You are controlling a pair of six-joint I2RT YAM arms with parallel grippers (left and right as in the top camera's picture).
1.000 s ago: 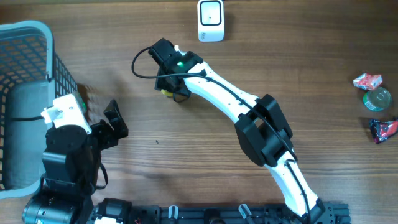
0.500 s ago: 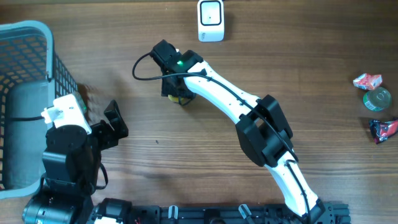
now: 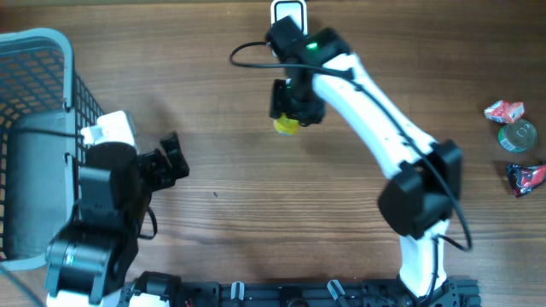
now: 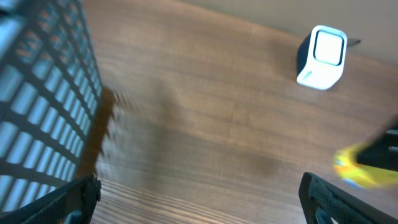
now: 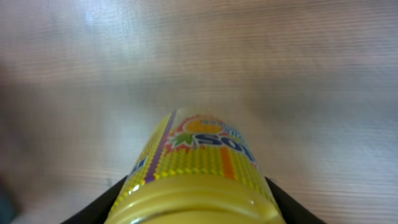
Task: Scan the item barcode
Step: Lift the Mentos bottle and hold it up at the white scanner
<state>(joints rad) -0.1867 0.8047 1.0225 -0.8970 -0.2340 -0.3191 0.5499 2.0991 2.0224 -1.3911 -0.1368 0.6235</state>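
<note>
Yellow bottle [image 3: 286, 125], right arm [image 3: 375, 109] outstretched

The surface [image 3: 256, 213] is matt, grained wood. The basket [image 3: 34, 37] looks like dull blue-grey plastic lattice. The scanner [image 4: 323, 56] is smooth white plastic, slightly glossy. The yellow bottle [image 5: 196, 168] is shiny plastic with a printed label.

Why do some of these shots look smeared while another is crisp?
Overhead view: sharp except for the moving arms, and evenly lit, the grain of the wooden table clear. Left wrist view: streaked blur across the blue plastic mesh basket and wood; the white box-shaped scanner softer but legible. Right wrist view: the yellow printed bottle fairly readable up close, the wood behind it smeared.
</note>
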